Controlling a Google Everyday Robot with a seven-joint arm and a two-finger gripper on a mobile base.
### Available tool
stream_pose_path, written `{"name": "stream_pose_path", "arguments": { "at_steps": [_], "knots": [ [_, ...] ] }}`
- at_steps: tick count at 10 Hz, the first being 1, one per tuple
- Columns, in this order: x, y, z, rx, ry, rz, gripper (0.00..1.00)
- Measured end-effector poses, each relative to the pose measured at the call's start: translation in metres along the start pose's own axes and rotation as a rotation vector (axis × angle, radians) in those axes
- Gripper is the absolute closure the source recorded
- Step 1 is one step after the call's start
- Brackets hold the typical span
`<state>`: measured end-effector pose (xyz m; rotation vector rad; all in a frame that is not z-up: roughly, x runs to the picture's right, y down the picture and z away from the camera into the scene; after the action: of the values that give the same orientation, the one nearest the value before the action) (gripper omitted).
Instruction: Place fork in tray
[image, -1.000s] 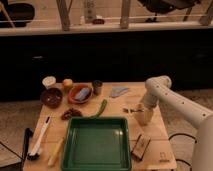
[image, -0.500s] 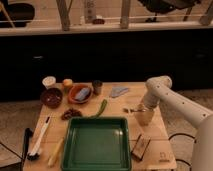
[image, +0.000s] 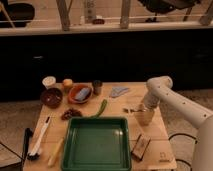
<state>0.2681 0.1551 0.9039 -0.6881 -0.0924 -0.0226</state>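
Observation:
The dark green tray (image: 68, 145) sits at the front middle of the wooden table and holds nothing. A small thin silvery thing, probably the fork (image: 130, 109), lies on the table behind the tray's right corner. My gripper (image: 143, 113) hangs from the white arm at the table's right side. It is low over the table, just right of the fork and beyond the tray's right rim. Whether it touches the fork does not show.
At the back left stand an orange bowl (image: 79, 93), a dark bowl (image: 51, 97), a white cup (image: 48, 81) and a dark cup (image: 97, 86). A green stalk (image: 101, 107) lies behind the tray. A brush (image: 39, 138) and a yellow stick (image: 56, 151) lie left of it, a brown block (image: 141, 146) right.

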Motion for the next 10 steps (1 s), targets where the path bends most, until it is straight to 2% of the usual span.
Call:
{"name": "stream_pose_path", "arguments": {
  "at_steps": [3,7,8,10],
  "knots": [
    [-0.010,-0.005,-0.001,0.014,0.001,-0.028,0.20],
    [-0.021,-0.010,0.003,0.012,-0.003,-0.058,0.21],
    [-0.022,-0.009,0.004,0.011,-0.005,-0.062,0.26],
    [-0.025,-0.007,0.007,0.002,-0.009,-0.066,0.47]
  ]
}}
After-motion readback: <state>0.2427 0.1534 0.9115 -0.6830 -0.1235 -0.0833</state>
